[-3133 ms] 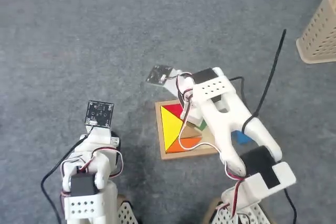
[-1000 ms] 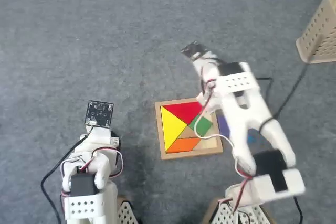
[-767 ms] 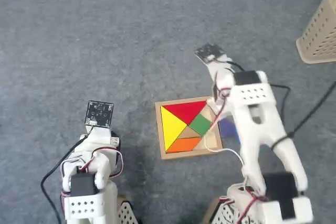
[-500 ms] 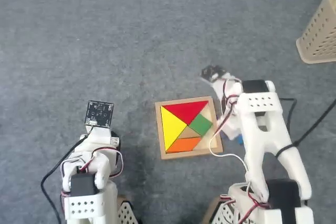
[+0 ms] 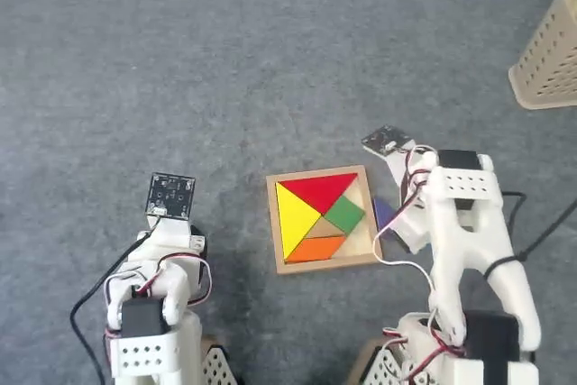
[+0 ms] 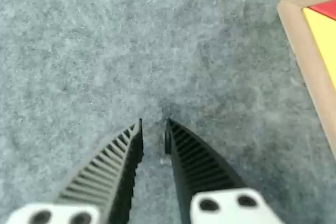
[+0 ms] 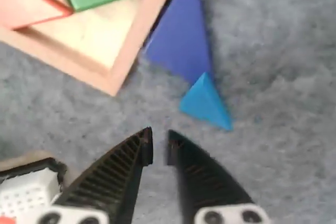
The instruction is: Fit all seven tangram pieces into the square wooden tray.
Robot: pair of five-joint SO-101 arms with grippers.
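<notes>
Beside tray (image 5: 273,223) | right jaws nearly closed, near blue triangle (image 7: 205,103) | left jaws likewise

Yellow triangle (image 5: 293,214), red triangle (image 5: 317,191), green square (image 5: 345,214), orange piece (image 5: 315,248), indigo triangle (image 7: 181,35), sky-blue triangle (image 7: 206,103)

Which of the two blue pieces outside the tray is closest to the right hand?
The small light-blue triangle, just ahead of the right hand; the darker blue triangle lies farther, beside the tray.
</notes>
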